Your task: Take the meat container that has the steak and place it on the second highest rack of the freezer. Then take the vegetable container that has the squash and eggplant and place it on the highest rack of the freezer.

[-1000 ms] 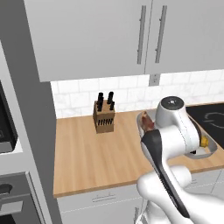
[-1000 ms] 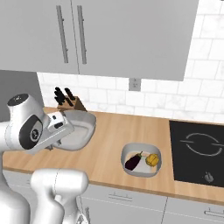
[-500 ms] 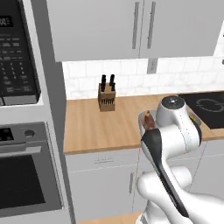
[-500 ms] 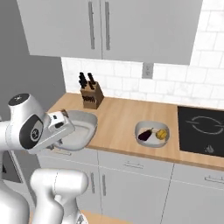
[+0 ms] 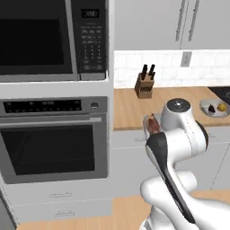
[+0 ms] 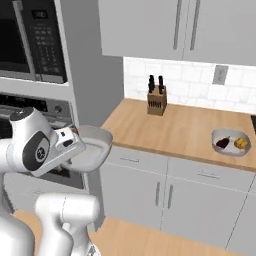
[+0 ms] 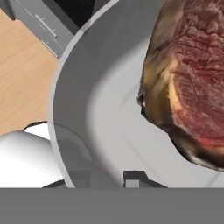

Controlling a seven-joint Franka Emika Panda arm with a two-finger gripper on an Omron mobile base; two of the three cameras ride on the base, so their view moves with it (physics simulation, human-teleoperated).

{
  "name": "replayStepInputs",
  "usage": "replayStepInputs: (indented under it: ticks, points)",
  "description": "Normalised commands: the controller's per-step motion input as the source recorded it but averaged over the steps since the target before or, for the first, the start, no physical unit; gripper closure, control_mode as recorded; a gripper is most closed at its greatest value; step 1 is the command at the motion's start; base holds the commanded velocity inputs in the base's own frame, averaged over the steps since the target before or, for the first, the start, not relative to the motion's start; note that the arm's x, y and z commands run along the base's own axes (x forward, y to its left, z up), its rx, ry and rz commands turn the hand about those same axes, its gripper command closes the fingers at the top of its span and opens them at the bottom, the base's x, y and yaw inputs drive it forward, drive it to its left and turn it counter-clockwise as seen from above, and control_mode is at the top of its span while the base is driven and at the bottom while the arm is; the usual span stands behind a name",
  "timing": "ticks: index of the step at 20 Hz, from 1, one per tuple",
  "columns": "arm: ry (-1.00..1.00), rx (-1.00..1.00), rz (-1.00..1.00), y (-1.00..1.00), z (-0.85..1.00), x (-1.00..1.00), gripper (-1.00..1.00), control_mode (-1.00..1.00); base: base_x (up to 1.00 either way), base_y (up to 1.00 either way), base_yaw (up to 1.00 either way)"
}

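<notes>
My gripper is shut on the near rim of the meat container, a grey shallow tray held in the air to the left of the counter's end. The steak lies inside it, filling the upper right of the hand view above one dark fingertip; a bit of steak peeks out beside the arm. The vegetable container rests on the wooden counter, holding the dark eggplant and the yellow squash. The freezer and its racks are out of view.
A wall oven with a microwave above it stands left of the counter. A knife block sits at the back of the counter. Grey cabinets run below, wood floor in front.
The base has backed away and swung left, so the whole scene shifted and the oven stack came into view. The meat container stays in my grip, now off the counter.
</notes>
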Motion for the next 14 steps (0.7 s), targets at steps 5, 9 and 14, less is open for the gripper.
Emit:
replayStepInputs:
  ticks: [5,9,14]
  points:
    - [0.00,0.00,0.00,0.00,0.00,0.00,1.00,1.00,-0.07,1.00,0.00]
    - [0.00,0.00,0.00,0.00,0.00,0.00,1.00,1.00,-0.29,1.00,0.01]
    - [0.00,0.00,0.00,0.00,0.00,0.00,1.00,1.00,-0.60,1.00,0.07]
